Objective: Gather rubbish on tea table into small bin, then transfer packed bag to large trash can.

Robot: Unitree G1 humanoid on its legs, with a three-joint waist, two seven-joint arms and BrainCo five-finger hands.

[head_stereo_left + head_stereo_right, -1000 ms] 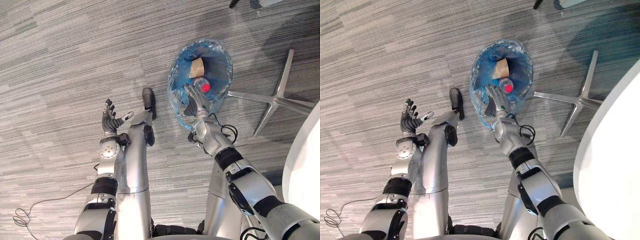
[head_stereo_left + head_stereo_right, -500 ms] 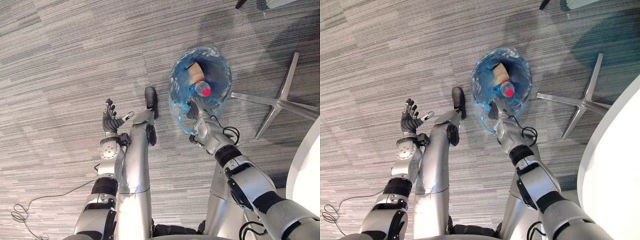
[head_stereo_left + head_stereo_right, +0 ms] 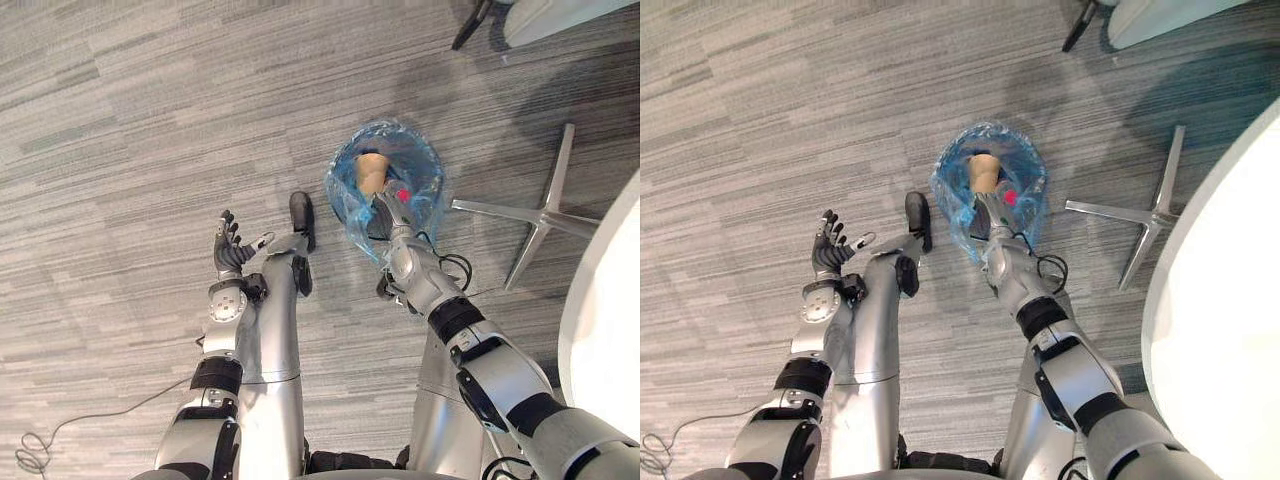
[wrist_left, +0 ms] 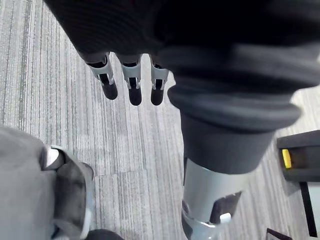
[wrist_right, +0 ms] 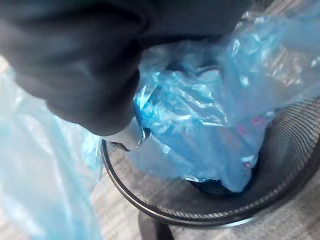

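Right hand (image 3: 388,212) meets the translucent blue plastic bag (image 5: 190,125) just ahead of it in the black wire-mesh bin (image 5: 200,212), grip not discernible; bunch the rim securely before lifting; left hand (image 3: 232,252) spread, empty.

A glossy, crinkled plastic bag (image 5: 190,145) lines the metal-mesh bin (image 5: 165,212).

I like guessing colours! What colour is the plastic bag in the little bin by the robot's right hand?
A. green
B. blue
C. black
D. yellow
B: the bag lining the black mesh bin is see-through blue plastic, and the right hand is at its near edge.
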